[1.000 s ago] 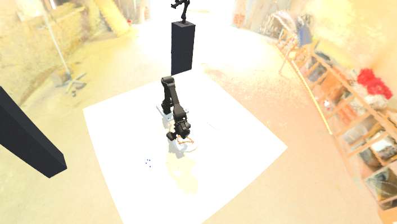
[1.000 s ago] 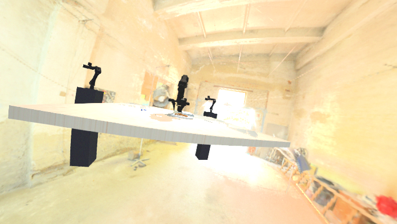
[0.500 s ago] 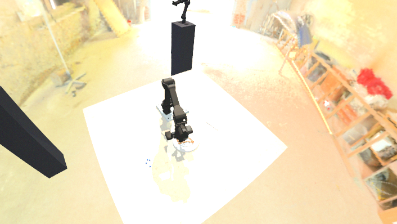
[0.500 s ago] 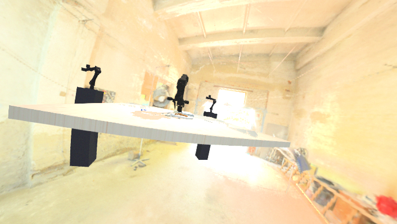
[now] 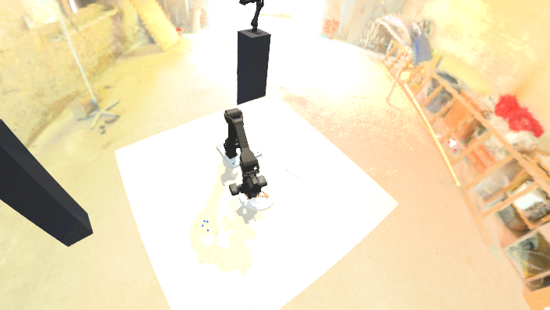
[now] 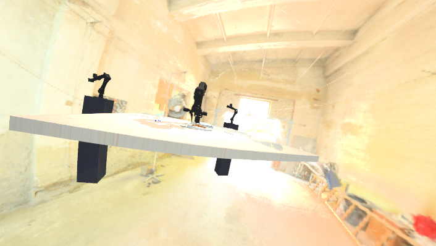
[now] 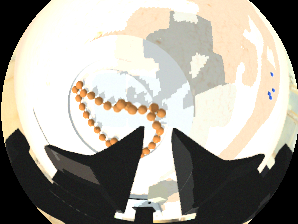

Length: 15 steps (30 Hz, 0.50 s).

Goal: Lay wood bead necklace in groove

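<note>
The orange-brown wood bead necklace (image 5: 266, 195) (image 6: 201, 126) (image 7: 142, 109) lies over the round pale bead board (image 5: 259, 206) (image 7: 125, 47). In the wrist view its upper strand cuts across the board's middle with some beads bunched, and its other strand bows toward the gripper. Part of that strand is hidden behind the left finger. How the beads sit in the groove cannot be told. My gripper (image 6: 197, 121) (image 7: 158, 129) is partly open over the near side of the board. Several beads show in the gap between its fingertips, but neither finger visibly pinches them.
Several small blue dots (image 5: 205, 225) (image 6: 157, 120) (image 7: 271, 94) mark the white table top (image 5: 331, 218) beyond the board. A thin pale strip (image 5: 293, 174) lies beside the arm. Dark pillars (image 5: 253, 66) (image 6: 92, 161) stand around the table, some with other arms on top.
</note>
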{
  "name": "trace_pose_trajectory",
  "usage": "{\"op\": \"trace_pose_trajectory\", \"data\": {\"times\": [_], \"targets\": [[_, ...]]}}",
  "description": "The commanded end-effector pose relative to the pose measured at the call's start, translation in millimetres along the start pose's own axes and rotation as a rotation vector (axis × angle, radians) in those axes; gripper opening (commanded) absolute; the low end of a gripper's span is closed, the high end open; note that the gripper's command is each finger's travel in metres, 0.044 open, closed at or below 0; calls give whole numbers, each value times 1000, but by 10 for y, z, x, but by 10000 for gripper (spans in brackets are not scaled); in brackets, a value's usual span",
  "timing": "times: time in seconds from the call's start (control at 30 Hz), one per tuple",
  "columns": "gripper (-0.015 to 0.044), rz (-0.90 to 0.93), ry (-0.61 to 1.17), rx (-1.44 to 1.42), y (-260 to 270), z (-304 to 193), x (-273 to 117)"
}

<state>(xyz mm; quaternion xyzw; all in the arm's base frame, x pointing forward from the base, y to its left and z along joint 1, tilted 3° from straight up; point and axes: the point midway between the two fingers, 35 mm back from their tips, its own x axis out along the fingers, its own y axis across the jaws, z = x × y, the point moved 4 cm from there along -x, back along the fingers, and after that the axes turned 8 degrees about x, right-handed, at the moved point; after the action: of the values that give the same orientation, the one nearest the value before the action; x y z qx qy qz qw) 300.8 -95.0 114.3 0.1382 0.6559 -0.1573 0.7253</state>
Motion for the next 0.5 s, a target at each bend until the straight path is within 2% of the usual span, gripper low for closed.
{"op": "trace_pose_trajectory", "data": {"times": [0.0,0.47], "targets": [[120,2,11,4,0,-23,86],[120,3,17,7,1,-40,238]]}}
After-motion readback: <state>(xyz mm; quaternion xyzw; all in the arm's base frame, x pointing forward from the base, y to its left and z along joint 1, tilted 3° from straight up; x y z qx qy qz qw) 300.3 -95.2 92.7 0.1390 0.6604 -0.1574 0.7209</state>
